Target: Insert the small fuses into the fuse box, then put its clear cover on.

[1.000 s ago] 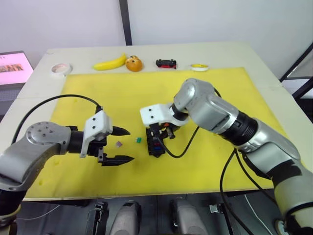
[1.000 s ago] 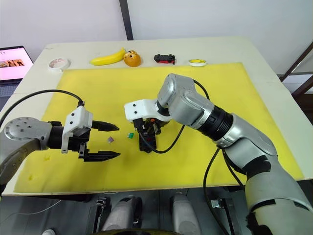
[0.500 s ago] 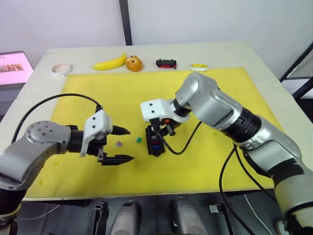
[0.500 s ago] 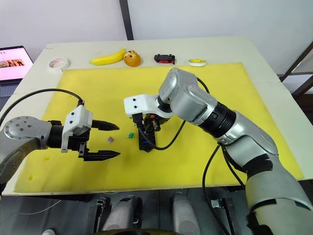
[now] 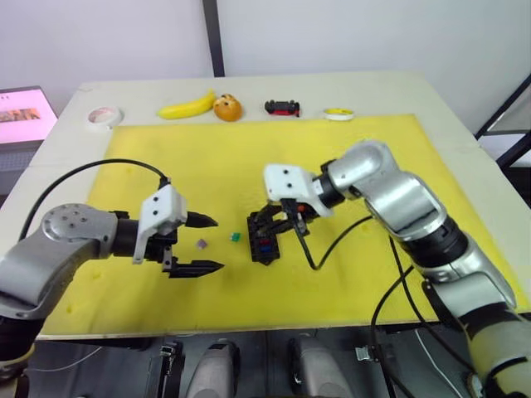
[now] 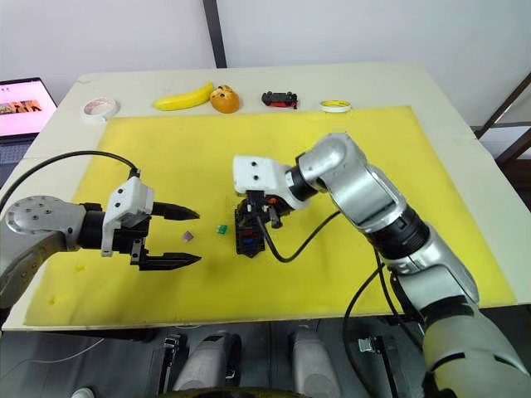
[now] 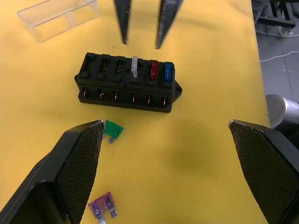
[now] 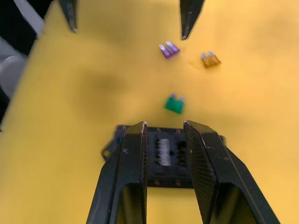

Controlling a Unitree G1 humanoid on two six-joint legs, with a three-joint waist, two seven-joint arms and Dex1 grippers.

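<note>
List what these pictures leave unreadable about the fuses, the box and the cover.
- Fuse box, eye views: right gripper covers its slots.
- Clear cover, left wrist view: cut off by the picture's edge.
- Amber fuse, right wrist view: too blurred to read any marking.
- Purple fuse and green fuse, eye views: too small for detail.

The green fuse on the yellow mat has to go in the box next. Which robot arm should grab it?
Probably the left. The left gripper hangs open beside the green fuse and purple fuse, with nothing in it. The right gripper is above the fuse box, fingers part open above the clear fuse.
</note>
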